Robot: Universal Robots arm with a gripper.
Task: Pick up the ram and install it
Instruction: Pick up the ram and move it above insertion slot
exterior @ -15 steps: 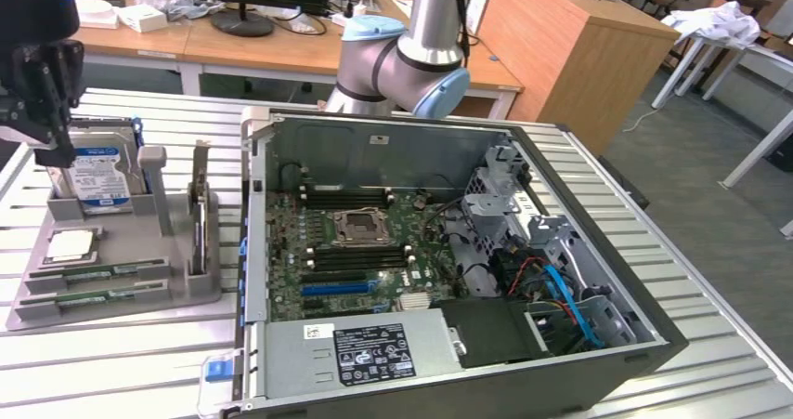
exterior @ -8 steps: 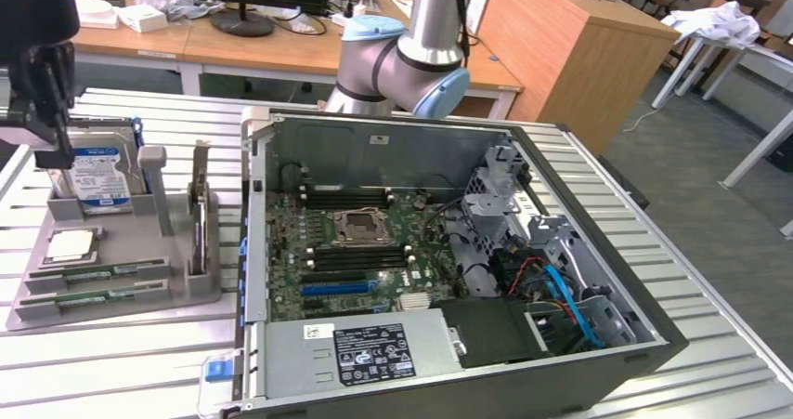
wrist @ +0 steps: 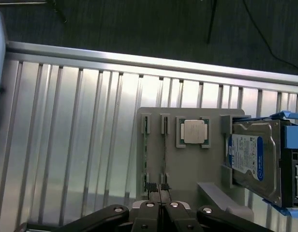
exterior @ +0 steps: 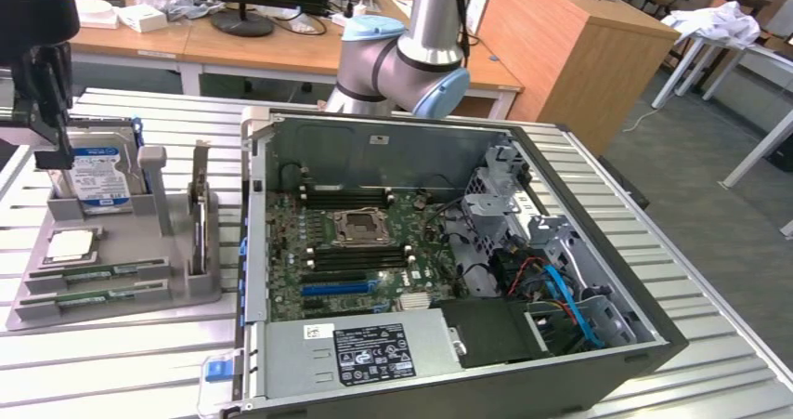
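If lowered as now, with the end effector (wrist: 157, 187) pressed together and empty, could jab the ram (wrist: 145, 154) slotted in the gray holder (wrist: 187, 164) on the bench (wrist: 67, 145), cracking it or dislodging the neighbouring stick (wrist: 163, 154) just beside.

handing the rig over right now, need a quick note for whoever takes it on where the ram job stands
Gripper: shut, holding nothing, above the grey holder at the end of the ram sticks. It is not touching them.
Things: two green ram sticks lie in the holder, next to the CPU and the hard drive. The computer case lies open beside it.
Done: nothing yet.
Left: the pick-up and the install.
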